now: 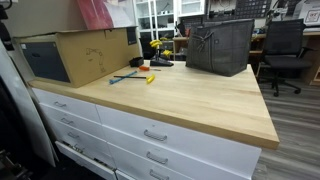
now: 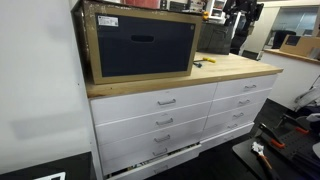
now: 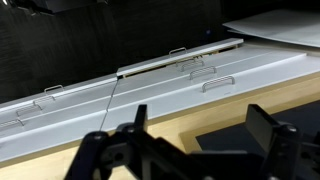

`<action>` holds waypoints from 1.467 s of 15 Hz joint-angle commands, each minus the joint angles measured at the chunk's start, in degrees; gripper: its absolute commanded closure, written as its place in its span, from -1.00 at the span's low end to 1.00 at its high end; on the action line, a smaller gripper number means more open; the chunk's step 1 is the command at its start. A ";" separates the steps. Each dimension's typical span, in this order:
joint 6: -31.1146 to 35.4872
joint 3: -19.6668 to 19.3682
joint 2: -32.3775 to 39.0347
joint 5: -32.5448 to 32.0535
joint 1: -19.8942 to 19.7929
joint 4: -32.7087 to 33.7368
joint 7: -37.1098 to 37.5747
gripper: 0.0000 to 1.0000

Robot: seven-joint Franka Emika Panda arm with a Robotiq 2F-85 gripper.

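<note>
In the wrist view my gripper point(image 3: 201, 112) stands open, its two black fingers point(image 3: 264, 125) wide apart with nothing between them. Beyond them lie the wooden countertop point(image 3: 120, 135) and, past its edge, the white drawer fronts point(image 3: 150, 85) with metal handles. One drawer point(image 3: 180, 58) sits slightly ajar. A dark shape covers the wood just under the gripper. I cannot clearly make out the arm in either exterior view. On the countertop point(image 1: 190, 100) lie small hand tools point(image 1: 135, 75), one with a yellow handle.
A cardboard box point(image 1: 75, 55) with a dark front point(image 2: 140, 50) stands at one end of the top. A dark grey bin point(image 1: 220, 45) stands at the back. An office chair point(image 1: 285, 50) and shelves are behind. The lowest drawer point(image 2: 150, 155) is a little open.
</note>
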 commanded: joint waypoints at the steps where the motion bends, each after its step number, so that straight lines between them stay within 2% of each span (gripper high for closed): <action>1: -0.13 -0.35 0.06 -0.16 0.39 0.13 0.13 -1.00; 6: 1.54 -0.84 1.63 0.19 0.15 -0.44 -0.80 -1.00; 12: 5.93 -2.02 8.22 0.20 0.25 -1.33 -2.16 -1.00; 22: 10.34 -0.48 19.02 -3.03 4.32 -5.22 -1.23 -1.00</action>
